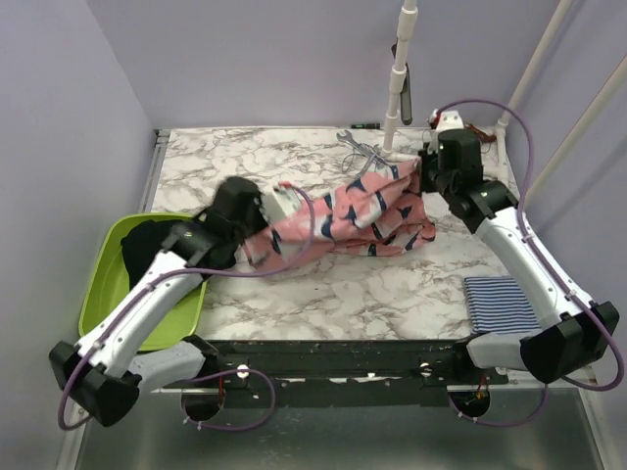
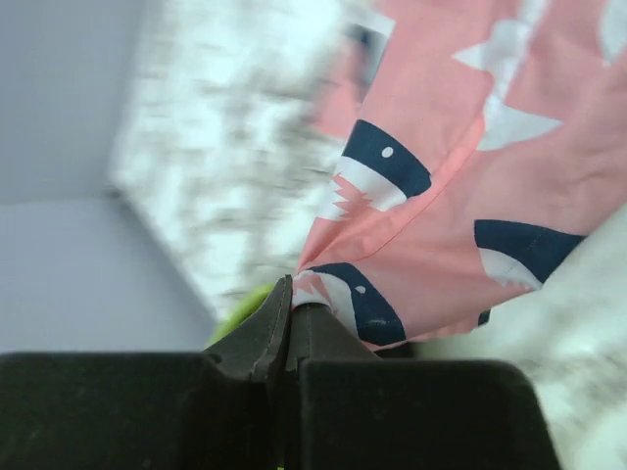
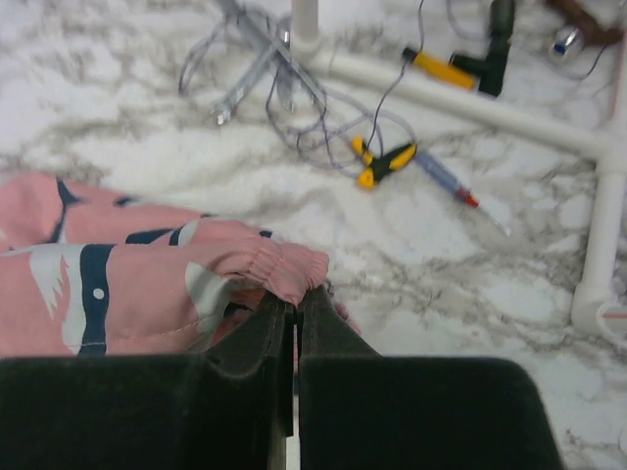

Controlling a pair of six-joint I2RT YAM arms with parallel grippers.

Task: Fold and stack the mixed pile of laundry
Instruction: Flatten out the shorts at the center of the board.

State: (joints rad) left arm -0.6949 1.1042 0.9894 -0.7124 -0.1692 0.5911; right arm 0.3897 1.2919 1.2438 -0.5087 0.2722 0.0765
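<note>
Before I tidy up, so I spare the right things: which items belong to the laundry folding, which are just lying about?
Job: pink cloth, striped cloth, black cloth, green basin.
Lying about: cables, yellow clip, white pole.

I see soft, even light from above in every view, with no hard glare. Beyond the left gripper the marble table is smeared by blur, while the pink garment to its right is fairly sharp. Around the right gripper the picture is clear; only its dark fingers are soft.
</note>
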